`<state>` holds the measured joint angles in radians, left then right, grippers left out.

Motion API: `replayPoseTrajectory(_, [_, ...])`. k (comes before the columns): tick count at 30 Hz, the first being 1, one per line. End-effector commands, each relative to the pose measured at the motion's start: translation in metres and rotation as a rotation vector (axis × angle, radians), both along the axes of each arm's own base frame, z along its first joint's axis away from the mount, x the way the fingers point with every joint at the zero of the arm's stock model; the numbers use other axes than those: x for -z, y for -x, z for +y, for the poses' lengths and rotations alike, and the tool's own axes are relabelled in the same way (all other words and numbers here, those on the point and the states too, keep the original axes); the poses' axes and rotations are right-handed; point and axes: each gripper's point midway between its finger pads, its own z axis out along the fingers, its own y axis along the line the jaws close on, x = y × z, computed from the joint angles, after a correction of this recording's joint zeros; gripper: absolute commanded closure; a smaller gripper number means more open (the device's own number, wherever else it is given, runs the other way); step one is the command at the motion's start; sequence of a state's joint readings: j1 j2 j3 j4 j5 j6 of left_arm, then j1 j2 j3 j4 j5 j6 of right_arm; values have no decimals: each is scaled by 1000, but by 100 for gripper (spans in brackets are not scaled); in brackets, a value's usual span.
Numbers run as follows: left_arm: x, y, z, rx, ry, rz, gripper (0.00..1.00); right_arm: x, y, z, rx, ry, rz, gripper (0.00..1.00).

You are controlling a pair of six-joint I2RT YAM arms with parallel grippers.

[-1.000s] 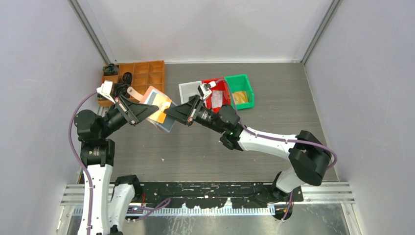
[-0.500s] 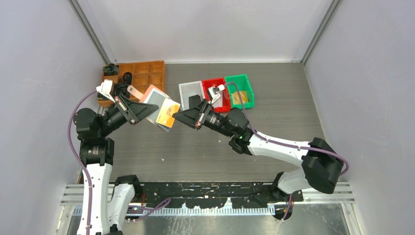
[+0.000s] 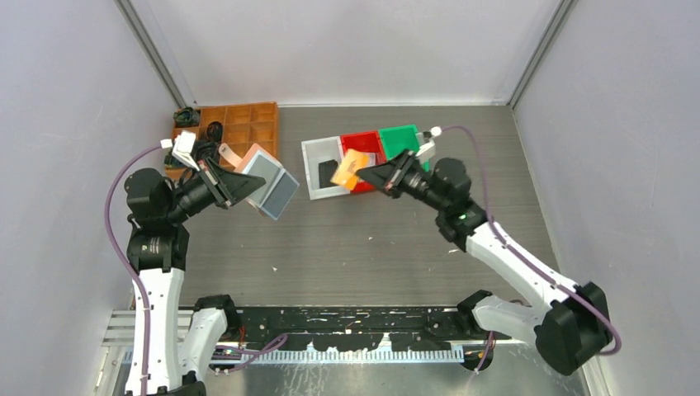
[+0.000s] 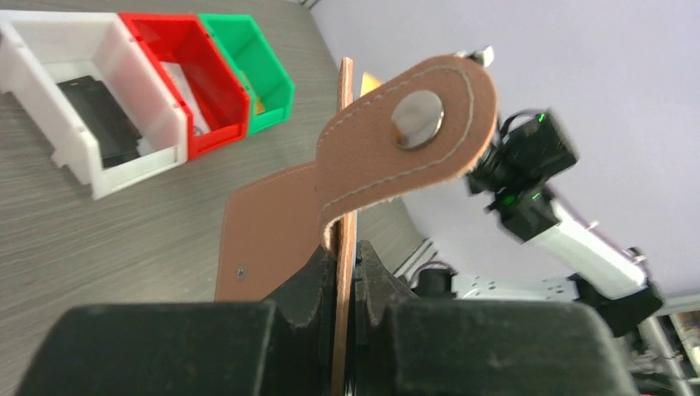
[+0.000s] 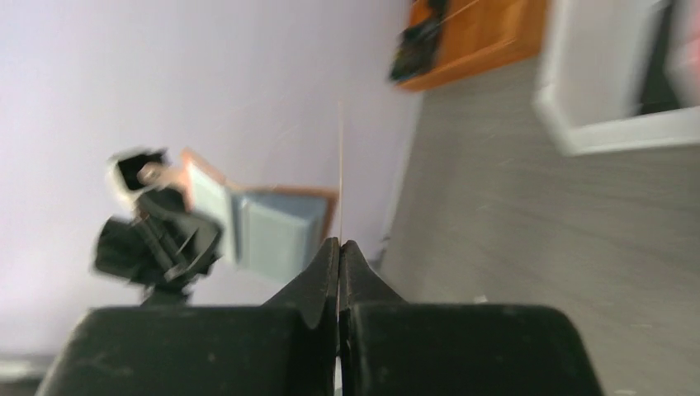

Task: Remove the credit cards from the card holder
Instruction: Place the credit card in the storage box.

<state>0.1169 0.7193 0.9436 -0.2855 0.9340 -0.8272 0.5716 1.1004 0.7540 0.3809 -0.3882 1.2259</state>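
— Looking for the card holder.
— Hangs open in the air over the left side of the table, grey pockets turned up toward the overhead camera, pink tab pointing back toward the wooden tray. Pinched at one edge by the left gripper, jaws narrow on the leather. Seen edge-on from the left wrist, squeezed with no gap on either side.
— And out of it?
— One orange credit card, clear of the holder and well apart from it. Floats above the white bin and the red bin, clamped at one end by the right gripper, closed tight. Shows from the right wrist as a thin line standing straight out of the pressed-together tips.
— Anything in the grey slots?
— Cannot tell; too small from above, hidden from the wrists.
— Around all that?
— Three bins side by side, white, red, then a green bin partly behind the right arm. Something black lying in the white one.
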Motion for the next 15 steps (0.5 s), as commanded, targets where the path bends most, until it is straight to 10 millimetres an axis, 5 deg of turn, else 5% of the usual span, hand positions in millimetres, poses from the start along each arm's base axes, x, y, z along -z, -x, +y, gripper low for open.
replayPoseTrajectory(1, [-1,9,0,40,-132,-108,100,28,-28,-68,128,362,-3,99])
replayPoseTrajectory(5, [6,19,-6,127,-164,-136,100,41,-81,-138,366,785,-20,99])
replayPoseTrajectory(8, [5,28,-12,210,-149,-125,100,47,-120,-165,435,1022,-5,100])
replayPoseTrajectory(15, [7,38,-12,221,-194,-154,100,112,-182,-179,365,1243,113,99])
